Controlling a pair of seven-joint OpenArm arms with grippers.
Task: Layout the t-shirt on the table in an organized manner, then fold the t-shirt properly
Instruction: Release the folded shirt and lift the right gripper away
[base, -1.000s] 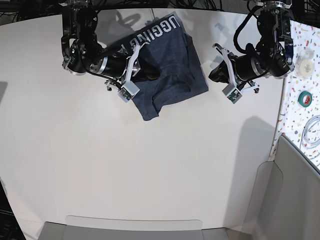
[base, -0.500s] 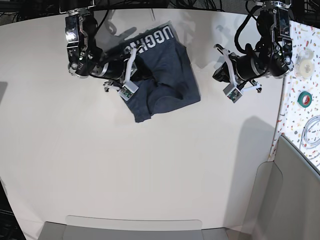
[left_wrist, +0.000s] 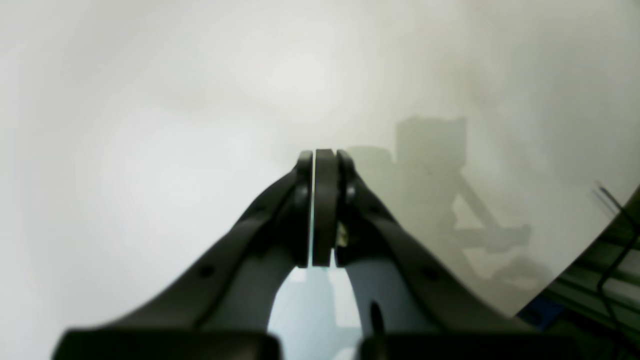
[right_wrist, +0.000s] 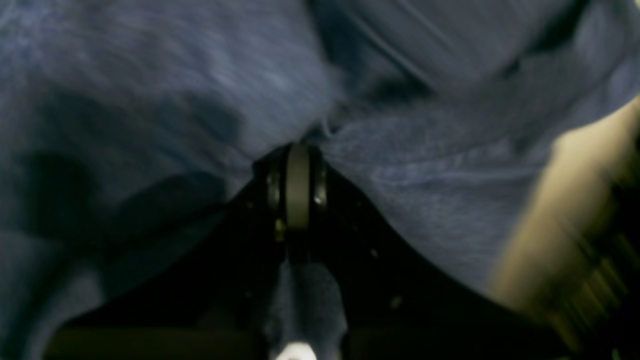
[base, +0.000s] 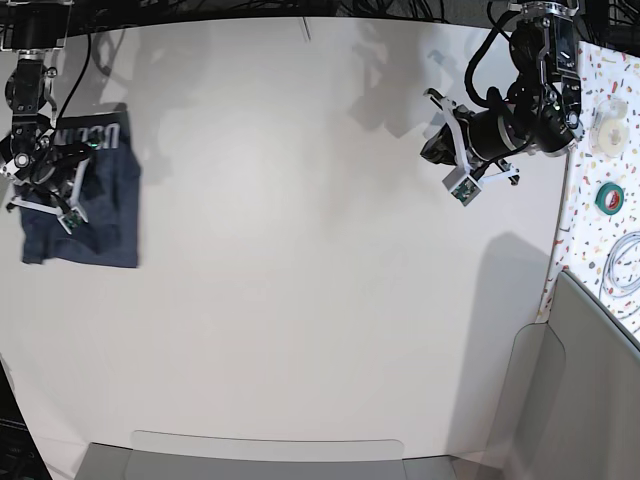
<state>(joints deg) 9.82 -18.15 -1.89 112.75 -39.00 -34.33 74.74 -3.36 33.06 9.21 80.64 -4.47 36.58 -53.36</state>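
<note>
Now the t-shirt (base: 85, 205) is seen at the far left edge of the table (base: 300, 300) in the base view, bunched into a dark heap with part of the white letters showing along its top. The right gripper (right_wrist: 298, 150) is pressed together on a fold of the blue cloth, which is gathered into creases at the fingertips and fills almost the whole right wrist view. This view is blurred. The left gripper (left_wrist: 324, 165) is held over bare white table near the right side, well apart from the shirt. Its jaws are pressed together and nothing is pinched between them. Beside the table's right edge a speckled strip (base: 612, 150) with a green tape roll (base: 610, 196) is seen.
</note>
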